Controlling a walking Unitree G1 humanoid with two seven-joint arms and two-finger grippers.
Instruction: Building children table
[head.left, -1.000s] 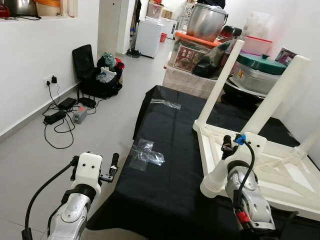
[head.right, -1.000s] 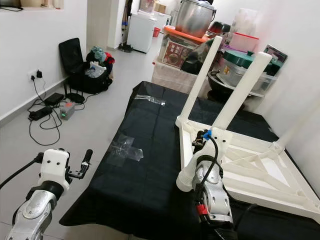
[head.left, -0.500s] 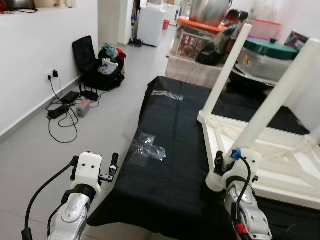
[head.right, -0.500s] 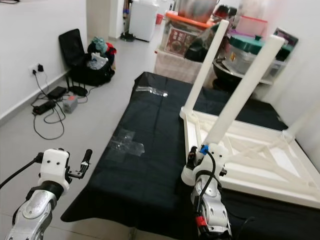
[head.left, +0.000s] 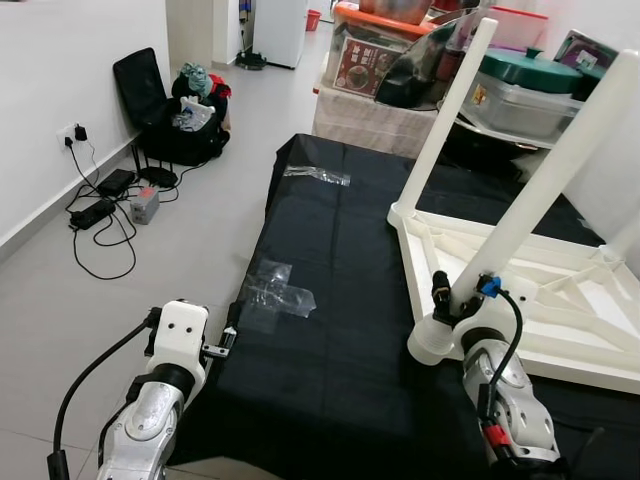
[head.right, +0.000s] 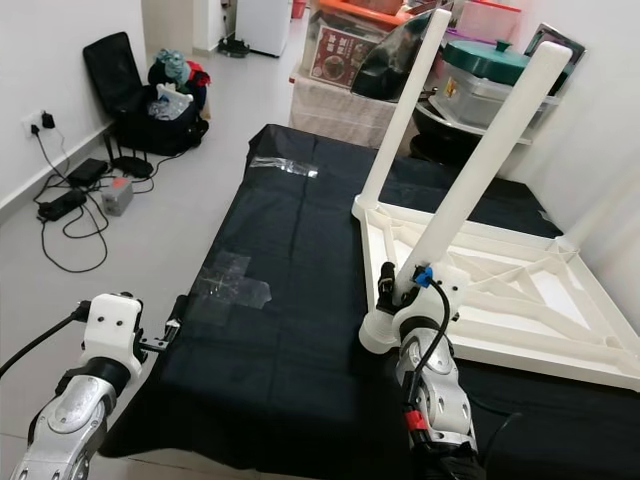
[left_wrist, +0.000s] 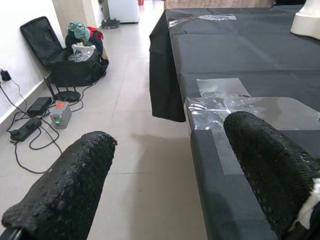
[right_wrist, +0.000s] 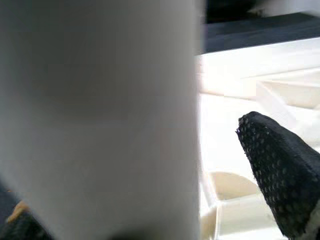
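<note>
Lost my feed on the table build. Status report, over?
Right gripper around near leg at its base, tabletop upside down on black cloth. Left gripper open, idle at cloth edge. Clear plastic on cloth, not in the way.

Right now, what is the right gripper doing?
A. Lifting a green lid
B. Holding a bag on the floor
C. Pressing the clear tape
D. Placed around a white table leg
D: the right gripper sits around the near white table leg of the upturned table.

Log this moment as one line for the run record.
right end effector: around near white plastic table leg at upturned white table frame | left end effector: open, idle beside black cloth
</note>
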